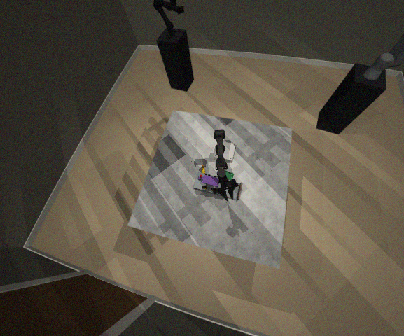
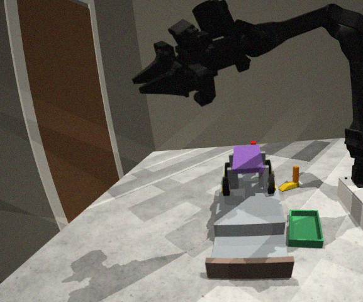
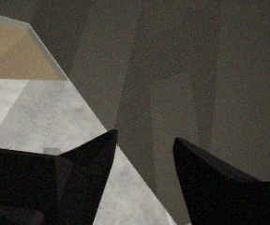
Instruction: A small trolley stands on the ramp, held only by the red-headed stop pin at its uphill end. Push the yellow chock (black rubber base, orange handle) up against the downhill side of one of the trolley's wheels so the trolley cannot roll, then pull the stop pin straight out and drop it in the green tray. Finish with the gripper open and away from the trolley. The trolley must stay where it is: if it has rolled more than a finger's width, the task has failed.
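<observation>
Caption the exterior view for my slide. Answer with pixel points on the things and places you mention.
Gripper (image 2: 136, 85) raised and empty; purple-topped trolley (image 2: 248, 159) on the ramp (image 2: 250, 214), yellow chock (image 2: 289, 185) beside it, green tray (image 2: 304, 227) empty.
</observation>
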You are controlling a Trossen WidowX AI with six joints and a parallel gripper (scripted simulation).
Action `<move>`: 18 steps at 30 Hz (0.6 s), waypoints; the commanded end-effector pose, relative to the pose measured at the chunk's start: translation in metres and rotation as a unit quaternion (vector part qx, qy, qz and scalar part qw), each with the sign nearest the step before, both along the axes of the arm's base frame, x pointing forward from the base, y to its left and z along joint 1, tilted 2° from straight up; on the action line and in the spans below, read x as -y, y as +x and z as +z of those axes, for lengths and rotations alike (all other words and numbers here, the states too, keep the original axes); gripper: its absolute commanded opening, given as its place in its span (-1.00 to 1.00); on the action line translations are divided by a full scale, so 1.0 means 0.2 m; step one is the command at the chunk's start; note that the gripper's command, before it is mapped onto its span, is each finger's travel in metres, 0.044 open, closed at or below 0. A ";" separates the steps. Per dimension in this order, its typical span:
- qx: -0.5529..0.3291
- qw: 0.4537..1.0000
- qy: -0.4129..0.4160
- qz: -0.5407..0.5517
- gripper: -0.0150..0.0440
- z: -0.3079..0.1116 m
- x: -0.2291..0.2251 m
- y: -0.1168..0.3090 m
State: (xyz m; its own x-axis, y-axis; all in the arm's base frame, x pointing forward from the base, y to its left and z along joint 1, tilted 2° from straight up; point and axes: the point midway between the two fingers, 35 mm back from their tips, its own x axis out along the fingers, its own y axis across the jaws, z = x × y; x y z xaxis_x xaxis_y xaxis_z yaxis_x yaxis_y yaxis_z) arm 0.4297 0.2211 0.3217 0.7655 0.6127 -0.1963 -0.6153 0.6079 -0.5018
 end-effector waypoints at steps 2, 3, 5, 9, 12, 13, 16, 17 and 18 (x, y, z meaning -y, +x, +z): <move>0.002 0.993 -0.111 -0.034 0.15 -0.14 0.26 0.03; 0.001 0.990 -0.136 -0.040 0.15 -0.17 0.32 0.03; -0.003 0.982 -0.185 -0.048 0.15 -0.23 0.43 0.03; -0.019 0.959 -0.278 -0.056 0.15 -0.34 0.66 -0.01; -0.036 0.937 -0.344 -0.052 0.15 -0.43 0.82 -0.06; -0.043 0.929 -0.364 -0.050 0.15 -0.45 0.88 -0.08; -0.064 0.903 -0.422 -0.036 0.15 -0.53 1.03 -0.15; -0.073 0.894 -0.441 -0.031 0.15 -0.56 1.08 -0.18; -0.083 0.884 -0.459 -0.025 0.15 -0.59 1.13 -0.21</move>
